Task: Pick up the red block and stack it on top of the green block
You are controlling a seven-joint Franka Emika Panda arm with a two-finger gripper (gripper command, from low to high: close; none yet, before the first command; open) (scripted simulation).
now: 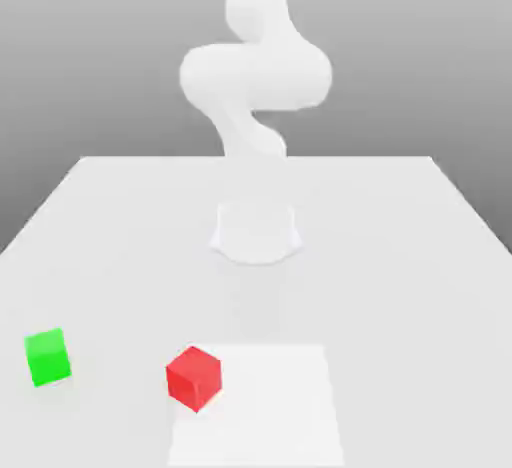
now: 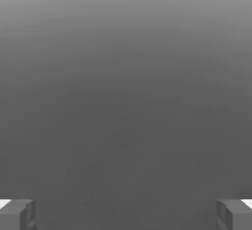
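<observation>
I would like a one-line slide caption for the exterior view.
Red block and green block apart on a pale table, not stacked.

Pale worktop (image 1: 380,276), bearing the arm's white base (image 1: 256,231), a lighter rectangular patch (image 1: 265,406), and the red block (image 1: 194,379) and green block (image 1: 48,358), both apart from the hand (image 2: 126,215).

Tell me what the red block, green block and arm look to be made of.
Red block: possibly painted wood or plastic, matte; flat even color, no grain or highlights.
Green block: same look, matte and unmarked; wood or plastic can't be told apart.
Arm: likely a hard white shell, plastic or coated metal; smooth rounded surfaces, finish washed out.
</observation>
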